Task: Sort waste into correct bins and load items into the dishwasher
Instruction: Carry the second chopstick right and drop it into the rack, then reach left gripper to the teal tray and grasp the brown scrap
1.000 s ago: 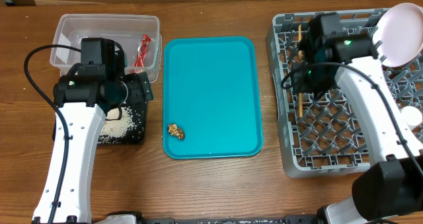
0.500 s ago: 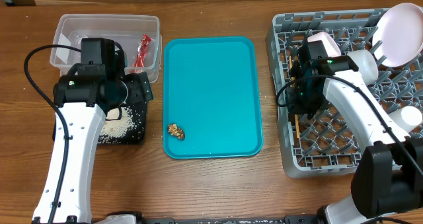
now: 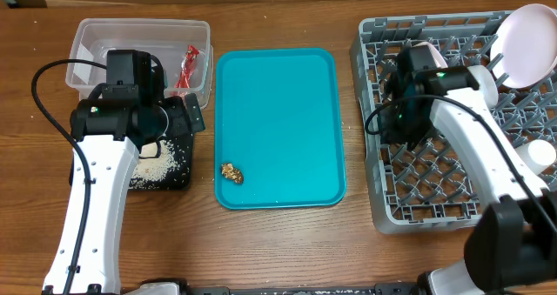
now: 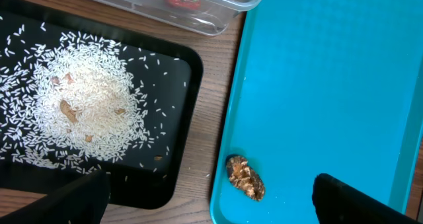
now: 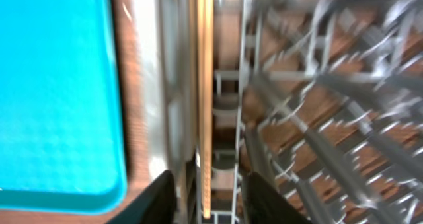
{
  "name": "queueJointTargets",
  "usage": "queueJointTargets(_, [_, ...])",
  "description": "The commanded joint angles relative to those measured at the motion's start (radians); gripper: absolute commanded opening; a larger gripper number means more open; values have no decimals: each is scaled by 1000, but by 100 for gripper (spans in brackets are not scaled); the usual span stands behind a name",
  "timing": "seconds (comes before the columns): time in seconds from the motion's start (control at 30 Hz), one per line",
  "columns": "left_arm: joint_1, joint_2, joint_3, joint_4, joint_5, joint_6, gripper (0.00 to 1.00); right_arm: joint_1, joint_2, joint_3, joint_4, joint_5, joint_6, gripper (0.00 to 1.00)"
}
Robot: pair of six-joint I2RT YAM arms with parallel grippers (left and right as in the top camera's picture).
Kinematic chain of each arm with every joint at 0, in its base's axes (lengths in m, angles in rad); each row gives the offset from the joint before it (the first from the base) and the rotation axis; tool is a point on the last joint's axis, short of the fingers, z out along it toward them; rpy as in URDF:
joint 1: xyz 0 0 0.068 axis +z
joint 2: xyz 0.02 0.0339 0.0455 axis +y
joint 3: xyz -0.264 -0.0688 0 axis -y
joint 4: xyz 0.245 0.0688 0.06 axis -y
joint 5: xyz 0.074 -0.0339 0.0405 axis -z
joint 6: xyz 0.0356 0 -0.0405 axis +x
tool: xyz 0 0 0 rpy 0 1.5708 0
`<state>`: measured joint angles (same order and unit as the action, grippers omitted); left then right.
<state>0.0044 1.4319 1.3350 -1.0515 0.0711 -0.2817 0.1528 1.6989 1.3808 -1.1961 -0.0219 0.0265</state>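
My right gripper (image 5: 213,201) is open low over the grey dish rack (image 3: 452,199). A wooden chopstick (image 5: 205,98) lies along the rack's left edge between its fingers, with a gap on each side. The white plate (image 3: 526,47) stands at the rack's far right corner and a small white cup (image 3: 541,153) sits at its right side. My left gripper (image 4: 215,204) is wide open above the seam between the black tray (image 4: 165,65) of rice (image 4: 86,105) and the teal tray (image 4: 330,65). The brown food lump (image 4: 246,178) lies on the teal tray below it. The red wrapper (image 3: 189,66) rests in the clear tub (image 3: 96,34).
In the overhead view the teal tray (image 3: 278,86) fills the table's middle, with the brown lump (image 3: 231,172) near its front left corner. The left arm (image 3: 96,182) covers part of the black tray (image 3: 178,177). Upright pegs crowd the rack.
My right gripper has opened and let go of the chopstick, which now lies in the rack. The right arm shifted slightly. My left gripper's jaws have widened a little.
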Motion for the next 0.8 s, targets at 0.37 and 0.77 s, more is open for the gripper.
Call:
queueJointTargets(0.37, [-161, 35, 8, 13, 29, 76, 100, -205, -257, 85, 45, -118, 123, 100])
queueJointTargets(0.77, [-350, 331, 8, -53, 23, 71, 100, -234, -229, 71, 2, -111, 123, 100])
